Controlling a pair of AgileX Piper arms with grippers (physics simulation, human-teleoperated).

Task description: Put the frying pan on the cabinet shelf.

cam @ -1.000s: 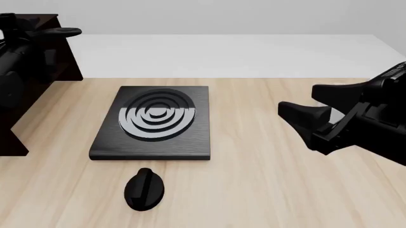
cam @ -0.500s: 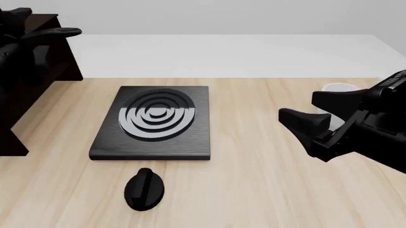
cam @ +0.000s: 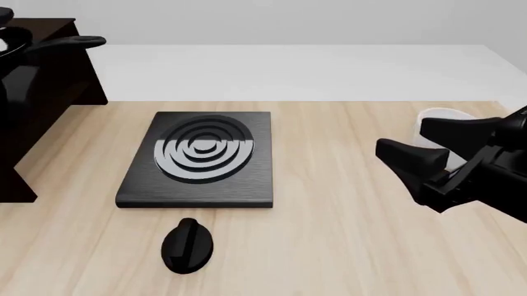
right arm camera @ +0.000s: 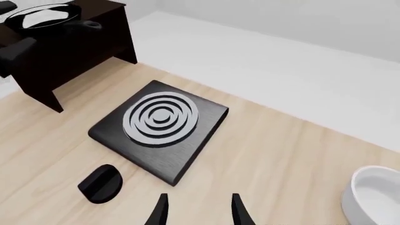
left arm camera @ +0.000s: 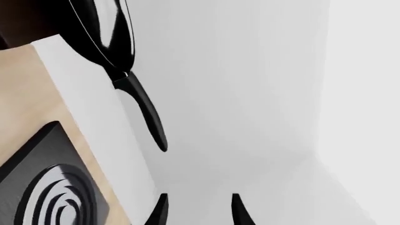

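Observation:
The frying pan (cam: 73, 42) rests on the cabinet shelf (cam: 51, 26) at the far left, with its long black handle sticking out to the right past the shelf edge. The right wrist view shows the frying pan (right arm camera: 41, 17) flat on the dark cabinet shelf (right arm camera: 100, 10), grey-white inside up. In the left wrist view the frying pan (left arm camera: 103, 33) lies apart from my left gripper (left arm camera: 196, 213), which is open and empty. My right gripper (cam: 403, 137) is open and empty above the table's right side; it also shows in the right wrist view (right arm camera: 198, 211).
A black square hob (cam: 202, 157) with concentric rings lies mid-table, and a black knob (cam: 187, 245) lies in front of it. A white bowl (cam: 445, 116) stands at the right, behind my right gripper. The dark cabinet (cam: 37, 123) fills the left edge.
My left arm has drawn back to the left edge of the front view, leaving the pan on the shelf. My right gripper has moved right and down, uncovering the white bowl.

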